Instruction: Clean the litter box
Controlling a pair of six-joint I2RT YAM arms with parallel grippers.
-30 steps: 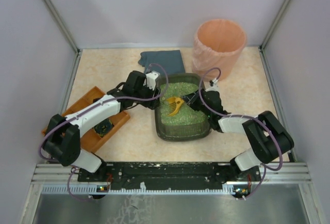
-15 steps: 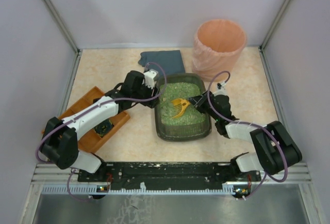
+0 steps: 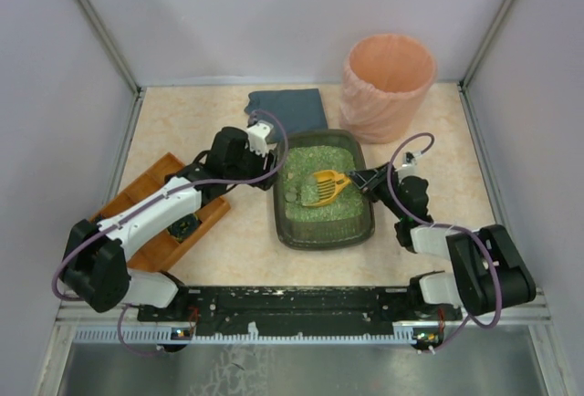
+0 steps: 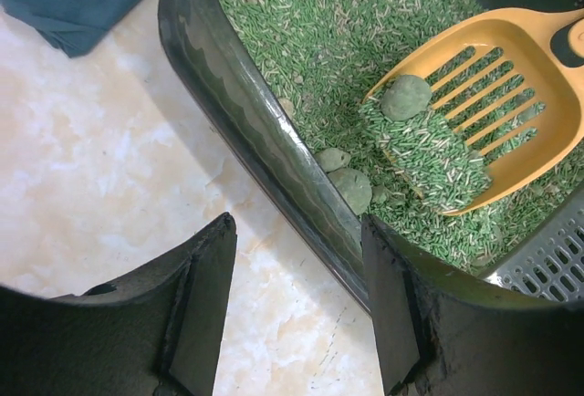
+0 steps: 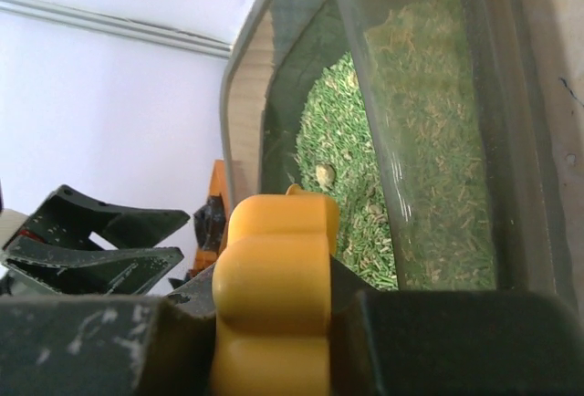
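Note:
The dark litter box (image 3: pixel 321 243) of green litter sits mid-table. My right gripper (image 3: pixel 358 180) is at its right rim, shut on the handle of a yellow slotted scoop (image 3: pixel 324 188). In the right wrist view that handle (image 5: pixel 271 296) is pinched between the fingers, with the box wall (image 5: pixel 411 140) ahead. The scoop (image 4: pixel 547 113) carries a heap of litter and a round grey-green clump (image 4: pixel 405 97); two more clumps (image 4: pixel 351 186) lie by the left wall (image 4: pixel 246 104). My left gripper (image 3: pixel 270 161) (image 4: pixel 297 305) hangs open beside that wall, holding nothing.
A tall peach bin (image 3: pixel 388 72) stands behind the box at the right. A folded dark blue cloth (image 3: pixel 286 107) lies behind the box. An orange wooden tray (image 3: pixel 160 232) with a dark object (image 3: pixel 185 224) sits under my left arm. Enclosure walls stand on three sides.
The right arm has drawn the scoop to the right through the litter, and it now carries litter and a clump. The left gripper has risen slightly beside the box's rim.

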